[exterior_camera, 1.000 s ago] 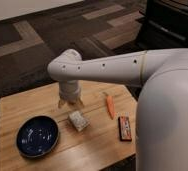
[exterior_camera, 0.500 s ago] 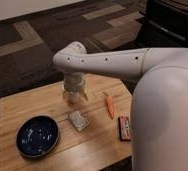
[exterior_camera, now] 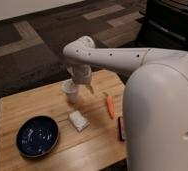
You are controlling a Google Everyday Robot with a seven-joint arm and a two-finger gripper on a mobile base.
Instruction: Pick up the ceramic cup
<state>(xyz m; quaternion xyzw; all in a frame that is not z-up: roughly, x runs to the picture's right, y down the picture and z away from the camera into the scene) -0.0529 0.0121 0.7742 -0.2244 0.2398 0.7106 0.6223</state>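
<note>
The ceramic cup [exterior_camera: 71,92] is small, white and rounded, and it shows at the far middle of the wooden table [exterior_camera: 17,110]. My gripper [exterior_camera: 81,84] hangs from the white arm, pointing down, directly over the cup's right side and well clear of its rim. The cup stands on the table and is not held. The arm's wrist hides the top of the gripper.
A wide dark blue bowl [exterior_camera: 37,136] sits at the front left. A greyish-white block [exterior_camera: 78,120] lies in front of the cup. An orange carrot [exterior_camera: 110,106] and a dark red bar [exterior_camera: 121,128] lie to the right. A black chair [exterior_camera: 172,25] stands far right.
The gripper has moved to the right, toward the table's far side. The white cup now shows below it, where the gripper hid it before.
</note>
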